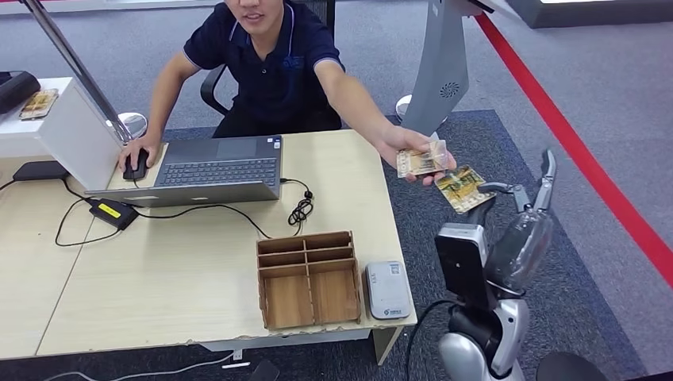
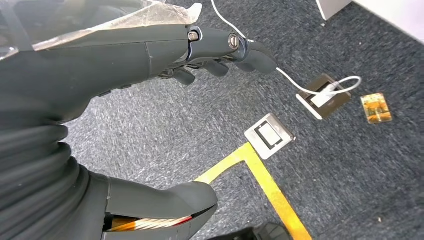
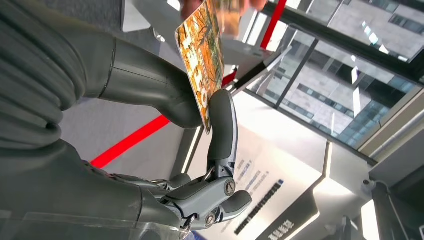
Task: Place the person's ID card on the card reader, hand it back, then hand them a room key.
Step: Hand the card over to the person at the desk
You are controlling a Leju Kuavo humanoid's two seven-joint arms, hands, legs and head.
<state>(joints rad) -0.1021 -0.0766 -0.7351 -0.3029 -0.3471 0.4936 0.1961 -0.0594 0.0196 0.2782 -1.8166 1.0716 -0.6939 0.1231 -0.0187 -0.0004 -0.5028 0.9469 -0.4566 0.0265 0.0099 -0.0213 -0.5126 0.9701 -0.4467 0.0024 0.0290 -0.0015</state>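
right hand point(image 1: 508, 194) pinches a patterned card point(image 1: 460, 188) between thumb and a finger, card standing up past the fingertips; person's hand point(image 1: 413, 151) just beside it, holding a second card point(image 1: 421, 159). card reader point(image 1: 386, 290) on desk point(image 1: 159, 270), well apart. left hand point(image 2: 165, 55) hangs over carpet, fingers apart, holding nothing

The robot's right arm point(image 1: 482, 309) has a silver, rounded shell low down, a black box-shaped segment above it, and a clear plastic wrap over the forearm. The right hand point(image 3: 200, 150) is matte grey, with a ribbed bellows-like cover at the wrist and silver screw heads at the finger pivots. The left hand point(image 2: 150, 100) looks the same, with clear film over its back. The person point(image 1: 270, 63) wears a navy short-sleeved polo shirt.
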